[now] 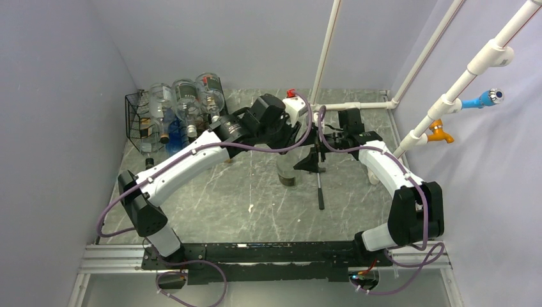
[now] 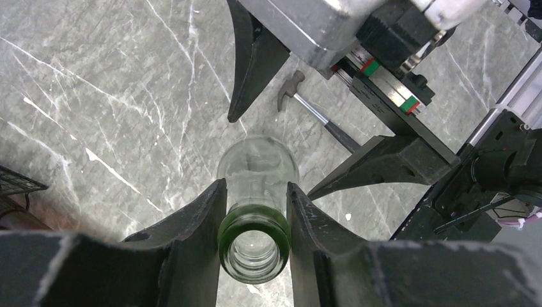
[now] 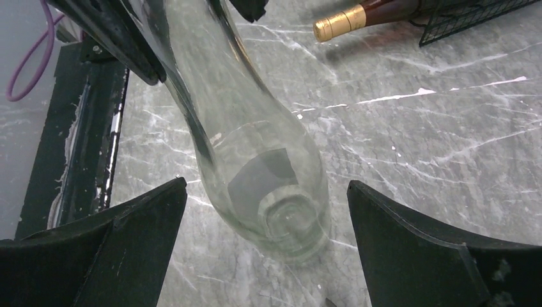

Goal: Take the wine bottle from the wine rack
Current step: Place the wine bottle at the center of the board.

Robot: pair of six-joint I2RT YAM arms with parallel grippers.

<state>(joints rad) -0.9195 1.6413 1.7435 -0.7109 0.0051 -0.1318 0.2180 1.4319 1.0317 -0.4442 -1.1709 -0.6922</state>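
Wine bottle point(image 2: 257, 167), clear glass with an open mouth, is off the wine rack point(image 1: 135, 121) near the middle of the table point(image 1: 243, 204). Only the left wrist view shows plainly that our left gripper point(image 2: 255, 220) is clamped narrowly on its neck just under the lip. From the right wrist we see what the top view hides: our right gripper point(image 3: 265, 192) spread wide, one finger either side of the bottle's lower body and touching neither, with a gold-capped bottle point(image 3: 348, 20) poking out of the rack behind.
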